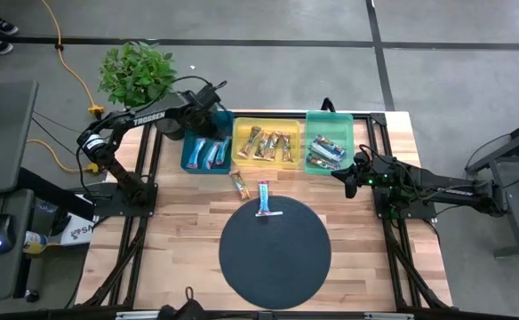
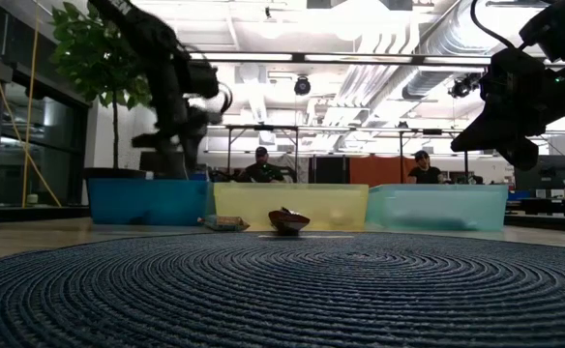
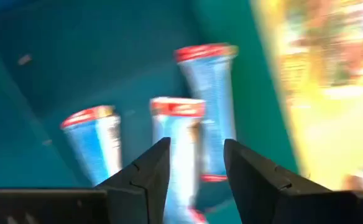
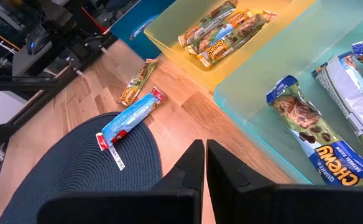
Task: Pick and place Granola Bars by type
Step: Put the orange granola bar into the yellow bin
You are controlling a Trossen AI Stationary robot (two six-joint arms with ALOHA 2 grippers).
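Three blue bars (image 3: 169, 134) lie flat in the teal tray (image 1: 195, 162). My left gripper (image 3: 197, 149) is open and empty above them, over the tray's far end (image 1: 213, 123). Several tan-brown bars (image 1: 268, 144) lie in the yellow tray (image 1: 242, 129). Silvery bars (image 1: 327, 151) lie in the green tray (image 1: 313, 120). One blue bar (image 1: 264, 198) lies on the far edge of the round dark mat (image 1: 275, 253). One tan-brown bar (image 1: 240, 184) lies on the wood beside it. My right gripper (image 4: 204, 149) is shut and empty, above the table by the green tray's near right corner (image 1: 338, 175).
The three trays stand side by side along the table's far edge. A potted plant (image 1: 135, 73) stands off the table's far left corner. Bare wood (image 1: 179, 240) lies left and right of the mat. In the low view, people (image 2: 260, 169) sit in the room behind the table.
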